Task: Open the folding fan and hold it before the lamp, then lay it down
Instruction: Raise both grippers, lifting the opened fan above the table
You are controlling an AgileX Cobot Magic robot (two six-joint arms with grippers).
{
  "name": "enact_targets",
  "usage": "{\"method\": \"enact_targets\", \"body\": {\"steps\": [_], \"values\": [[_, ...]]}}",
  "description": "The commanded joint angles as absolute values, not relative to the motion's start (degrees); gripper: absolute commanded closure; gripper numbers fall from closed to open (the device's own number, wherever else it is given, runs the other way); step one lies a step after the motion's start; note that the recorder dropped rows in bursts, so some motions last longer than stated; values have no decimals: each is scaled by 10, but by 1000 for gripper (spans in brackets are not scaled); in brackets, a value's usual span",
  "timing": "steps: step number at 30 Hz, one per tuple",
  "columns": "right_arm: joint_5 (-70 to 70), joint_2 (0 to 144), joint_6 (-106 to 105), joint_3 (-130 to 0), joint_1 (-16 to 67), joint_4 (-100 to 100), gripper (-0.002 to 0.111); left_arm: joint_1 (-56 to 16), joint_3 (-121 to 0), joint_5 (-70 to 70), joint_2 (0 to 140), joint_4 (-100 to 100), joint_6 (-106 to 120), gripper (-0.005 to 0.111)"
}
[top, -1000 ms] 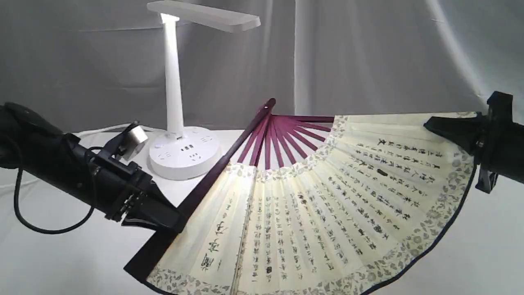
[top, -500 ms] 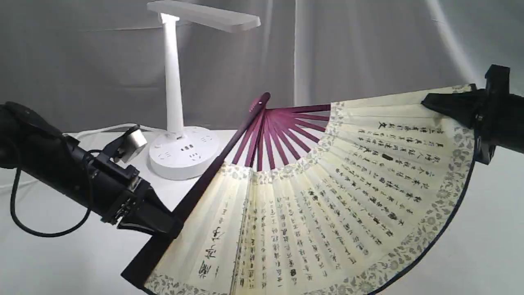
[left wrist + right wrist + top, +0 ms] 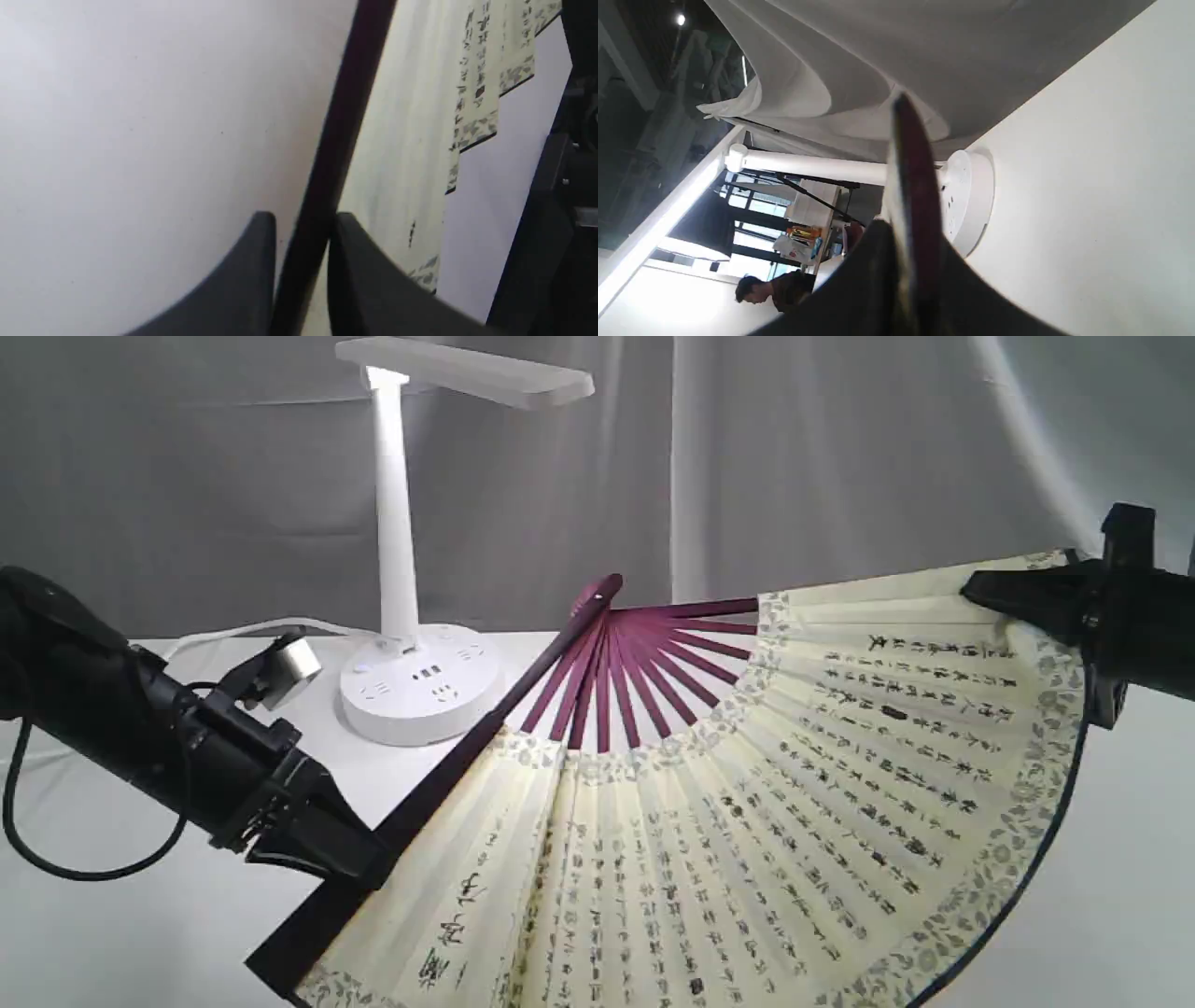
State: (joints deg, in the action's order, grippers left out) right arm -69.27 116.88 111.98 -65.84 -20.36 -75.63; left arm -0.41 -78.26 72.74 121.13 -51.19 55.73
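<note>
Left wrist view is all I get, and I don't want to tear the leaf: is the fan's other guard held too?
Observer: Yes. In the exterior view the right gripper is shut on the far guard of the folding fan.
Operator: How far open is it?
Observer: Widely spread. The maroon ribs splay out from the pivot and the calligraphy columns show across the leaf.
Operator: And where is the lamp?
Observer: The lamp stands behind the fan, on the side of the guard you hold. Its round base is just beyond that guard.
</note>
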Motion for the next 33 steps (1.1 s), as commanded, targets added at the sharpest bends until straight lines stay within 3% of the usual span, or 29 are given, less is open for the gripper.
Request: {"method": "enact_targets", "body": {"steps": [1,17,33], "values": [[-666,1164,1118,-668,-235,-689,108,6,-783,700,1209,-436,534,107],[-654,1164,1118,-668,-248,-688,108,14,-783,700,1209,-473,559,107],[-653,1164,1118,-675,-246,-647,108,43,-783,700,1209,-632,585,107]]}}
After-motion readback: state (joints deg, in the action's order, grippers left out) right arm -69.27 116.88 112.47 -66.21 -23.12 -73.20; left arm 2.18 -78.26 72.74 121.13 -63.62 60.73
